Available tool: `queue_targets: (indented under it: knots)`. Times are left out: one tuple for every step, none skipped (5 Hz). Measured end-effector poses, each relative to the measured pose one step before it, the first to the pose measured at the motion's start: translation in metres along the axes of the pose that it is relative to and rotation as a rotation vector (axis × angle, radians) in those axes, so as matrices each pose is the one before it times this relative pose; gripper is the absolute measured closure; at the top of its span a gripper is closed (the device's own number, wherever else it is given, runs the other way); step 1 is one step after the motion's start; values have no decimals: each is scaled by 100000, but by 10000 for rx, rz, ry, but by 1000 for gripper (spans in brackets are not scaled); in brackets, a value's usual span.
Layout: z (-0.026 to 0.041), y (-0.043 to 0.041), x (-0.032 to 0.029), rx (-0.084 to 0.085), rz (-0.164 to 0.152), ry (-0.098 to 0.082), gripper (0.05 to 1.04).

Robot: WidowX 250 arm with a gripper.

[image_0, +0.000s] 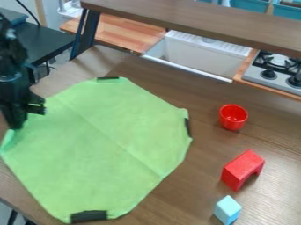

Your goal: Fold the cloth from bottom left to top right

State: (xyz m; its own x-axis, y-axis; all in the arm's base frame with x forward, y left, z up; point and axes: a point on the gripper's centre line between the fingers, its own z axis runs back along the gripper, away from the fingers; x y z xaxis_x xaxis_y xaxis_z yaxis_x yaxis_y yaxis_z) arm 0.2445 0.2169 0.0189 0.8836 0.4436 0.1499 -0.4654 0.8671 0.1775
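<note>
Across the brown wooden tabletop [267, 193]: light green cloth [97, 149], spread from centre toward eight o'clock, creased ten to four.
Red cup [233, 115]: three o'clock.
Red arch block [241, 169]: four o'clock.
Light-blue block [227, 210]: five o'clock.
White sink [197, 57]: one o'clock.
Toy stove [267, 83]: two o'clock.
Black table [47, 38]: ten o'clock.
Black gripper [17, 117]: nine o'clock, pointing down at the cloth's left edge; its jaws are narrow, but I cannot tell whether they are holding fabric.
</note>
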Motion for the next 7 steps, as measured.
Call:
queue_targets:
  knots:
    - [-824, 2502, -232, -21, 881, 799, 1024]
    - [-213, -141, -1108, -209, -52, 436, 1024]
    - [3296, -2569, -1144, -535, -573, -531, 1024]
    - [2517, -5260, -127, -186, -834, -299, 1024]
    - [1364, -2960, 769, -171, 96, 19, 1024]
    - [137, -3720, 1597, 136, -19, 81, 1024]
    - [-1074, -2753, 1227, 352, 173, 365, 1024]
